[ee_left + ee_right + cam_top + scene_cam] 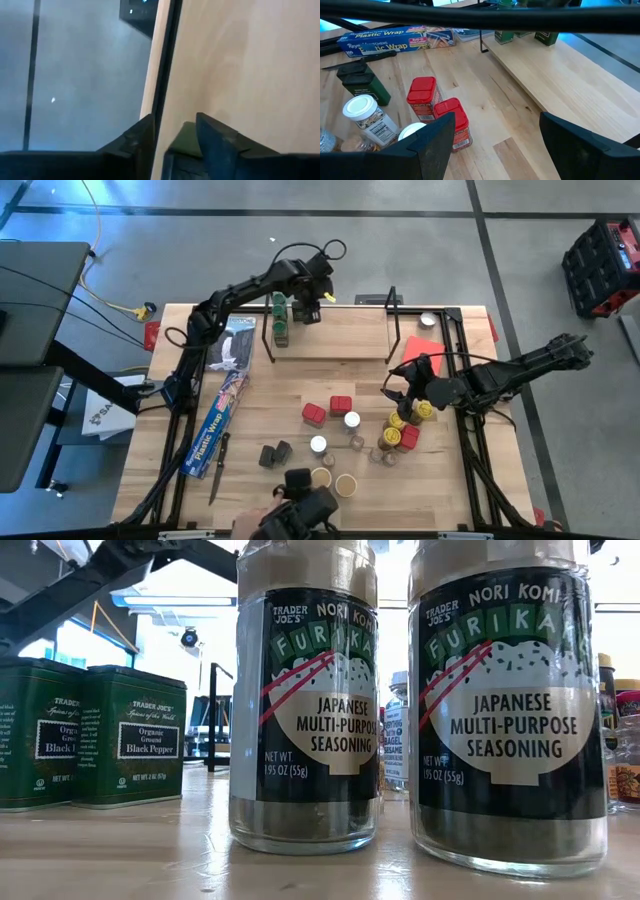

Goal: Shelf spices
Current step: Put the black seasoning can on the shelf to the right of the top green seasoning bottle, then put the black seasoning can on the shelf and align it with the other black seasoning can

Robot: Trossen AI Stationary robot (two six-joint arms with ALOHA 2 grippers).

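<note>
Green spice tin [305, 310] stood upright on the shelf [340, 330], at the far-left end of its wooden board, directly beneath the left gripper [306, 308]. In the left wrist view a green top [187, 135] showed between the two dark fingers [215, 142], jaws narrowed about it; whether they gripped or merely flanked it could not be told. Beside it on the board stood three more green containers [280, 318], making four shelved.

The right gripper [412, 390] hovered with jaws wide over the bench's right-centre, just beside a cluster of yellow-lidded jars [410, 420]; the right arm was the nearer to the loose stock. Countable there: three red tins [327, 410], two white-lidded jars [335, 432], two dark tins [273, 453], two furikake jars [400, 700] at the near edge. The remainder were too crowded to count. One blue plastic-wrap box [225, 415] lay lengthwise along the left edge.
</note>
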